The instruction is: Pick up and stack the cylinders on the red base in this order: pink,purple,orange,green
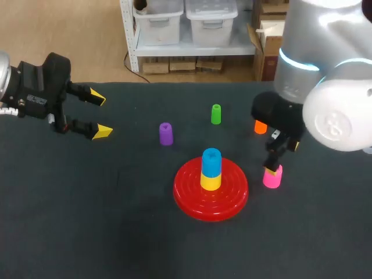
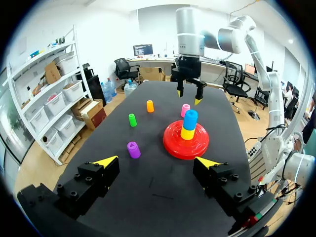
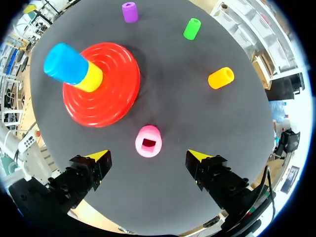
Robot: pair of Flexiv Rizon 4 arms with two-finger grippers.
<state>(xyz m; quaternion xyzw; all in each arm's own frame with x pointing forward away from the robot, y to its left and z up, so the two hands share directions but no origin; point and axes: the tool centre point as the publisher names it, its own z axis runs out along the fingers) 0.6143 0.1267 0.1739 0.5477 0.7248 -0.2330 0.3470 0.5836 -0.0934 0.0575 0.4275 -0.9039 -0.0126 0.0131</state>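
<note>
The right gripper [image 3: 148,155] is wide open and holds nothing. It is over the upright pink cylinder [image 3: 148,141], and its fingers are clear of it. Beside the pink one, the red base [image 3: 106,106] carries a yellow cylinder [image 3: 91,79] with a blue cylinder [image 3: 65,63] on top. Farther away, the orange cylinder [image 3: 220,78], green cylinder [image 3: 192,28] and purple cylinder [image 3: 130,12] stand well apart. The left gripper [image 1: 97,114] is also wide open and empty.

No lettering, number, label or sign can be read on the table [image 1: 70,221], on the base [image 1: 189,197], or on anything else standing there.
</note>
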